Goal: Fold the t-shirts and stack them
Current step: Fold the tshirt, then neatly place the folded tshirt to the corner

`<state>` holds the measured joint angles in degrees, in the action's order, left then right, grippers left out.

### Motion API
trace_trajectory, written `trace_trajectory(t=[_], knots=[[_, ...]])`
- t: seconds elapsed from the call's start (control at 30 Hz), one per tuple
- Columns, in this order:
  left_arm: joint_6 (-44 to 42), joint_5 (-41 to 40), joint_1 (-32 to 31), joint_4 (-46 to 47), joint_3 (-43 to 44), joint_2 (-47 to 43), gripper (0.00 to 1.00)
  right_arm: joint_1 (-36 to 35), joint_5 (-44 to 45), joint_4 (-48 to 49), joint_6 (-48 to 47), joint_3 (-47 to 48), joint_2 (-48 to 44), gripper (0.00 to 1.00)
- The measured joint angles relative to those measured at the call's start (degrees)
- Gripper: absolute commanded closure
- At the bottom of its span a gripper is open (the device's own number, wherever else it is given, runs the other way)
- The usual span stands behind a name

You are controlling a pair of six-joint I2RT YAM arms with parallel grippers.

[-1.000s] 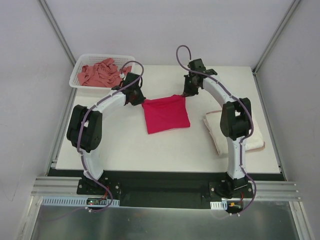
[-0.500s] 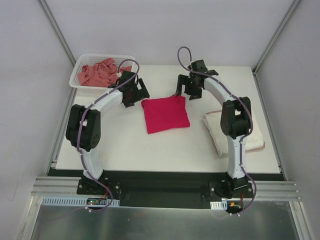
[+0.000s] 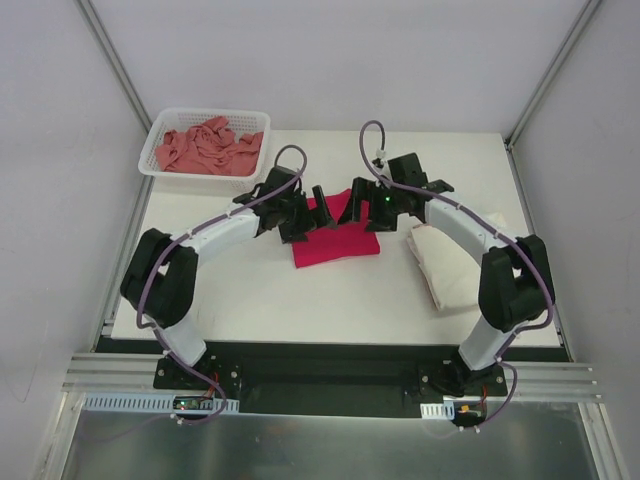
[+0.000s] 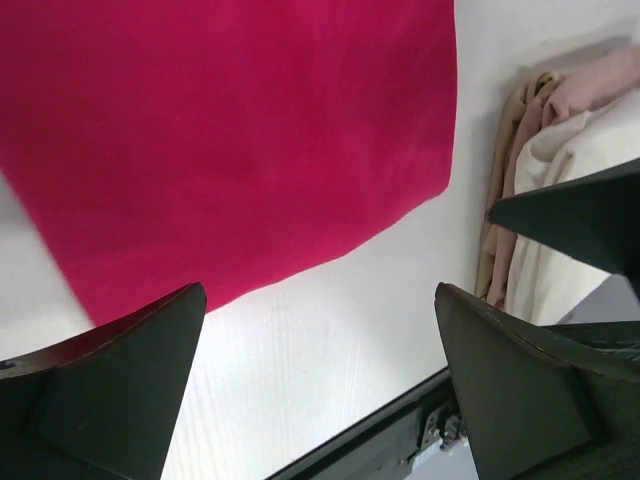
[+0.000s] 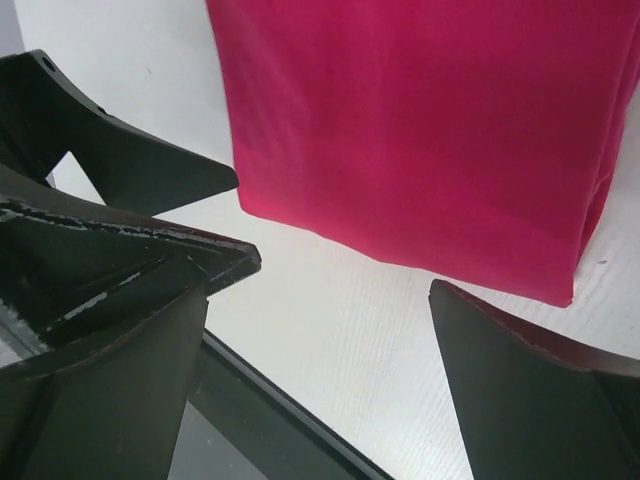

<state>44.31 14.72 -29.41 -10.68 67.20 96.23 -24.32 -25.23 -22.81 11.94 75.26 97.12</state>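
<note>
Roughly, we judge the task a little past its midpoint. At the upper left of the top view the salmon shirt [image 3: 205,148] lies crumpled in the basket [image 3: 200,173], not yet folded. Moving right, our left fingers [image 4: 110,390] are spread wide and hold nothing, poised above the upper left part of the red shirt [image 3: 338,245]. That shirt lies folded into a neat square at the centre of the tabletop [image 3: 250,290]. Our right fingers [image 5: 530,390] are likewise spread and empty above its upper edge. At the right the cream shirt [image 3: 455,265] lies folded, apart from the red one. What remains, we think: stack red on cream, then fold and stack the salmon.
</note>
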Motion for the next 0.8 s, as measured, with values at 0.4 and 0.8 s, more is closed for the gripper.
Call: trace_trajectory(t=[0.4, 0.8], knots=[[3.3, 3.3, -0.7, 6.3, -4.7, 7.8, 0.01, 0.3, -1.6, 7.6, 5.5, -6.5, 9.2, 0.03], [4.3, 6.3, 0.4, 13.5, -18.8, -1.2, 0.01, -1.8, -0.6, 17.0, 7.7, -22.3, 0.3, 0.03]])
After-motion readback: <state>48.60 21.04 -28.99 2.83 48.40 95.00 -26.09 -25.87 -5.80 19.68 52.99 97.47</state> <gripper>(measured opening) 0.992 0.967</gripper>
